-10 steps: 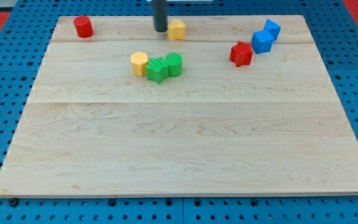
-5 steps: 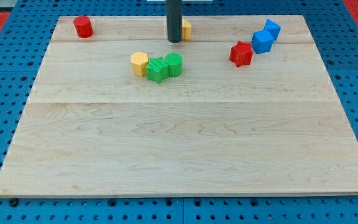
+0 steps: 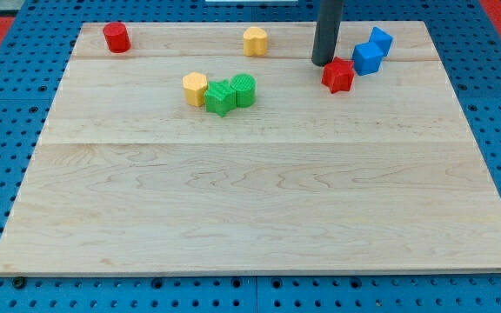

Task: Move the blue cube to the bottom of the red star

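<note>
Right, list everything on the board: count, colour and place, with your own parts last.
Wooden board: one, pale wood, fills most of the view, on a blue pegboard.
Red star block: one, red, upper right.
Blue blocks: two, blue, upper right; a cube just right of the star, a triangular one above and right of it.
Red cylinder block: one, red, top left corner.
Yellow blocks: two, yellow; one at top centre, one left of the green pair.
Green blocks: two, green, left of centre; one beside the other.
My tip: one dark rod, just above and left of the red star.
</note>
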`<state>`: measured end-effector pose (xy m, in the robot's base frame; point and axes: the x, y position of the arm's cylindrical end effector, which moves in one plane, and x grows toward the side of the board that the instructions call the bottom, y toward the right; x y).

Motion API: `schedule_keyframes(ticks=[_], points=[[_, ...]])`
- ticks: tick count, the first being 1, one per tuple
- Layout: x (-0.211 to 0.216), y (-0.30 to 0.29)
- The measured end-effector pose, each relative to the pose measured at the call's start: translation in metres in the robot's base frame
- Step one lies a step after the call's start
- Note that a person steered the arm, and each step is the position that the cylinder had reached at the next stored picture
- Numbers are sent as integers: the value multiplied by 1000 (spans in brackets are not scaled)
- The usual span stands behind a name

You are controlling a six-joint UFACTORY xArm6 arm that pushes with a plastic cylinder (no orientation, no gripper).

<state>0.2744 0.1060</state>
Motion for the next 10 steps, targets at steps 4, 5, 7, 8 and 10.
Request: schedule_keyframes(ticks=[4, 5, 7, 8, 10], points=[[0, 52], [34, 66], [38, 68], [33, 69], [26, 87]])
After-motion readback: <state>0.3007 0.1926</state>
